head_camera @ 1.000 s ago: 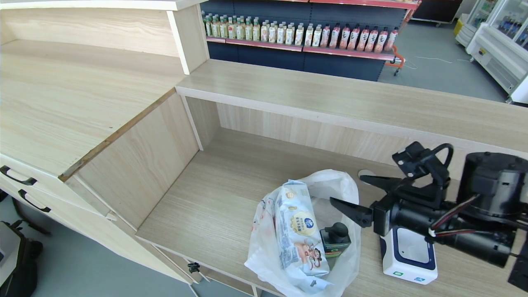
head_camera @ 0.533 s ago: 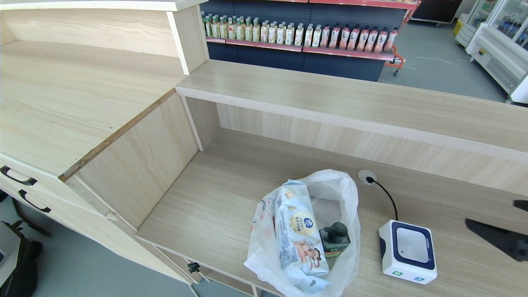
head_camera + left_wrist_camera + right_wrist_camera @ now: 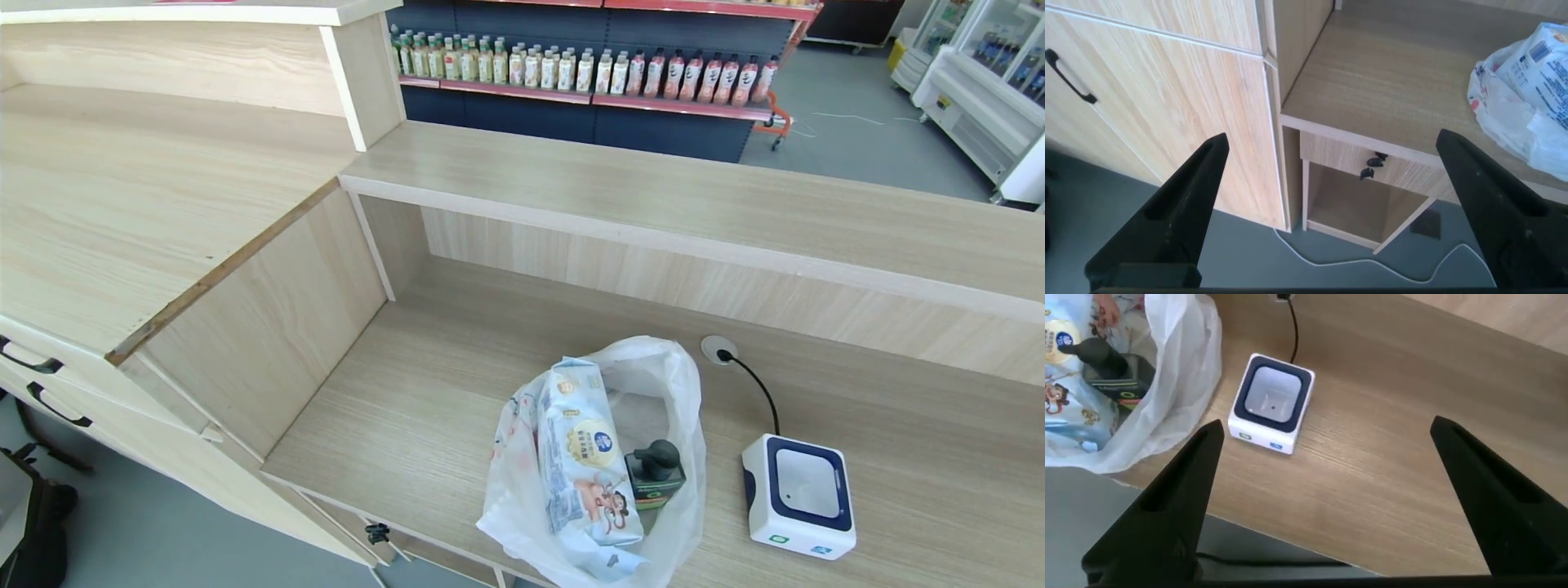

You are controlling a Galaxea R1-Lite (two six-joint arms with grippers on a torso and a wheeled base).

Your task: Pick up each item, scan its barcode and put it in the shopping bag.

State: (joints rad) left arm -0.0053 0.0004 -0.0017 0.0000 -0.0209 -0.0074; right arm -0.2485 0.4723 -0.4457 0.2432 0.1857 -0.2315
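The bag (image 3: 663, 365) stands open on the bench (image 3: 424, 416), and inside it we see a pale pack (image 3: 584, 457) lying lengthwise and, touching its right side, a dark bottle (image 3: 655, 474) with a pump top. Just beside the bag, to its right, sits the scanner (image 3: 798, 496) with its cable (image 3: 751, 384) going to a hole in the bench. One second ago the right gripper (image 3: 1324, 423) hung above the scanner, close to the bag's mouth. It has since drawn back to the robot's right and now looks down on the scanner and the bag from farther off. Its fingers (image 3: 1167, 506) are spread wide and hold nothing. The whole head picture also shifted a little, so we judge that the camera moved and not the bag or its contents. The left gripper (image 3: 1333, 137) hangs off the front left corner of the bench, above the floor, with its fingers also wide apart and empty. We see no other item waiting on the bench, so we judge that the last item is already in the bag and the task is finished or very near to it.
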